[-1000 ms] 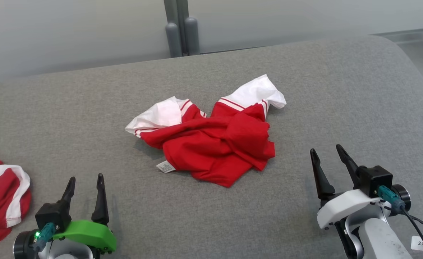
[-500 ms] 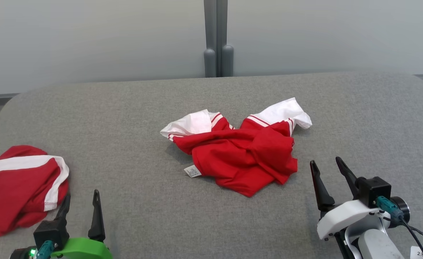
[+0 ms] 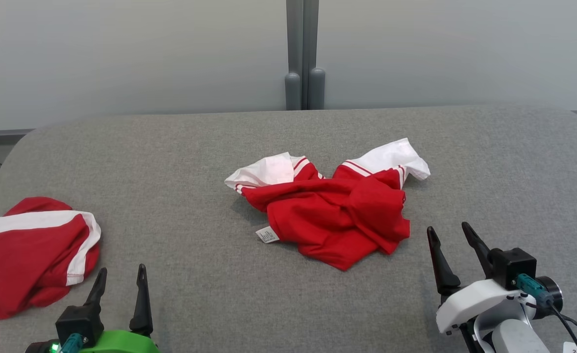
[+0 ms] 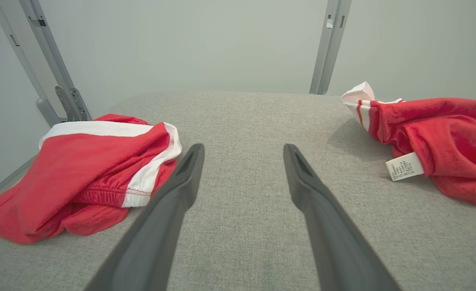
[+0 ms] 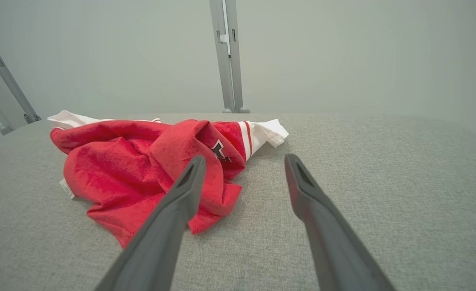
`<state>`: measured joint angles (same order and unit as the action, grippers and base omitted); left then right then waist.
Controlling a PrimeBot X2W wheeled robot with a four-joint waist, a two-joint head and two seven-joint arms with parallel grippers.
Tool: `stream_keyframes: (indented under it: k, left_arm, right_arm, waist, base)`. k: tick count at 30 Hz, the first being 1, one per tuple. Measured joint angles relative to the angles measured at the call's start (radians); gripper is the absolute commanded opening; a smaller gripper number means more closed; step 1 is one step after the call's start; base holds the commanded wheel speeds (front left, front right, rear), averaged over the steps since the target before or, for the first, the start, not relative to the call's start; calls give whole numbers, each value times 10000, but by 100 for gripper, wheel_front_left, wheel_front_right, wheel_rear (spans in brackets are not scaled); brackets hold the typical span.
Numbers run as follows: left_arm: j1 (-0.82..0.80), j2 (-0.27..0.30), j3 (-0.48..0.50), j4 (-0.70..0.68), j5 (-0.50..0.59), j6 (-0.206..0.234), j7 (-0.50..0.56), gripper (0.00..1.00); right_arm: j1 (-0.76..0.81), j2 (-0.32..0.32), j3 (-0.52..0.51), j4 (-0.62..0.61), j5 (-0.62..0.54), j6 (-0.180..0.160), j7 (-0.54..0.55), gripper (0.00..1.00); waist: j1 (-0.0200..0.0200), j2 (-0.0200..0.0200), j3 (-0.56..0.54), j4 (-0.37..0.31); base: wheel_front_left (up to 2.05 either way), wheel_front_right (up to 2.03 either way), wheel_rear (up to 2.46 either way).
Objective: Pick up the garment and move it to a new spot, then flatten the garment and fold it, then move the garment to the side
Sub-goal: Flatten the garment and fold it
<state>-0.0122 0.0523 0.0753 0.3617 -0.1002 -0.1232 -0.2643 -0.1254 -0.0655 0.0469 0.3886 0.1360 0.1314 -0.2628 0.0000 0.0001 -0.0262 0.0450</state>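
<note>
A crumpled red garment [image 3: 332, 215] with white sleeves and a white tag lies in the middle of the grey padded table [image 3: 195, 147]. The left wrist view has it at the right edge [image 4: 444, 137], and the right wrist view has it ahead to the left [image 5: 140, 165]. My left gripper [image 3: 121, 274] stands open near the front edge, left of the garment, with nothing between its fingers [image 4: 242, 151]. My right gripper [image 3: 449, 231] is open too, just right of the garment's near corner, and holds nothing [image 5: 242, 161].
A second red and white garment [image 3: 28, 260] lies bunched at the table's left edge, close to my left gripper [image 4: 84, 173]. A grey post [image 3: 304, 54] rises behind the table against a pale wall. Bare grey cloth stretches to the right of the garment.
The head camera has swung left and tilted up, so the whole picture shifted right and down. More of the second garment shows now. Both grippers stay open; the garment has not moved.
</note>
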Motion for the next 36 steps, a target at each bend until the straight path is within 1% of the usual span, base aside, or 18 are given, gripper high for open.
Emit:
stream_keyframes:
  k: [3, 7, 14, 17, 22, 27, 30, 31, 33, 35, 36]
  left_arm:
    - [-5, -4, -132, 21, -8, -8, 0, 100]
    - [-49, -13, -539, 44, -123, -17, 0, 100]
    - [-269, -21, -1289, 0, -416, -46, 0, 100]
    - [-405, -23, -1476, 35, -495, -54, 0, 100]
    - [-470, -21, -1638, 38, -583, -54, 0, 100]
    - [-569, -23, -1733, 40, -667, -56, 0, 100]
    - [-569, -23, -1749, 67, -715, -56, 0, 100]
    - [-569, -23, -1743, 73, -750, -56, 0, 100]
    - [-569, -23, -1730, 79, -757, -56, 0, 100]
    - [-569, -23, -1728, 82, -821, -56, 0, 100]
    - [-569, -23, -1730, 82, -825, -56, 0, 100]
  right_arm:
    - [-3, -29, 42, 84, 0, -2, 0, 100]
    - [-50, -42, 332, 299, 2, 0, 2, 100]
    - [-570, -82, 639, 905, -46, 0, 0, 100]
    - [-878, -75, 671, 1453, -291, 0, 2, 100]
    - [-1149, -71, 579, 2004, -525, 0, 0, 100]
    - [-1377, -52, 543, 2788, -995, 0, 0, 100]
    - [-1477, -42, 318, 3231, -1183, 0, 0, 100]
    - [-1514, -38, 244, 3312, -1262, 0, 0, 80]
    - [-1592, -12, 84, 3442, -1342, 0, 0, 47]
    - [-1675, -8, -27, 3488, -1394, 0, 0, 0]
    - [-1709, -8, -59, 3452, -1394, 0, 0, 0]
  waist:
    - [0, 0, 68, 28]
    - [0, 0, 220, 149]
    - [0, 0, 619, 563]
    - [0, 0, 888, 844]
    - [0, 0, 1122, 1127]
    - [0, 0, 1313, 1434]
    - [0, 0, 1351, 1550]
    - [0, 0, 1352, 1572]
    - [0, 0, 1356, 1581]
    - [0, 0, 1367, 1571]
    - [0, 0, 1373, 1564]
  base:
    - [0, 0, 0]
    - [0, 0, 0]
    - [0, 0, 0]
    - [0, 0, 0]
    - [0, 0, 0]
    - [0, 0, 0]
    - [0, 0, 0]
    - [0, 0, 0]
    - [0, 0, 0]
    - [0, 0, 0]
    - [0, 0, 0]
